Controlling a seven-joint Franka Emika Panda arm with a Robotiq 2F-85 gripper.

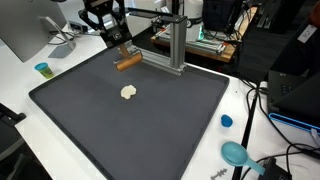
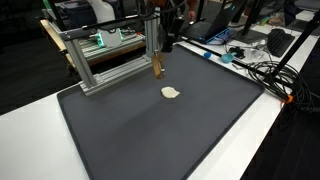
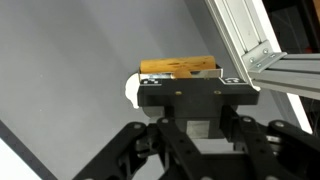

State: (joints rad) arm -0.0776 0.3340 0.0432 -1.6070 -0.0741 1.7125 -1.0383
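My tool (image 1: 125, 56) clamps one brown roller (image 1: 128, 63) at the far edge of one dark mat (image 1: 150, 130), beside one aluminium frame (image 1: 172, 45). One pale lump (image 1: 128, 92) lies mid-mat, well apart. The worktop (image 1: 20, 78) is white, in a cluttered lab. Only an exterior view shows one small blue cup (image 1: 42, 69).

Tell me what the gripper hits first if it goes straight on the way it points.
Likely the mat below: the gripper points down, shut on a wooden roller's handle, so the roller would touch first. The gap is unclear.
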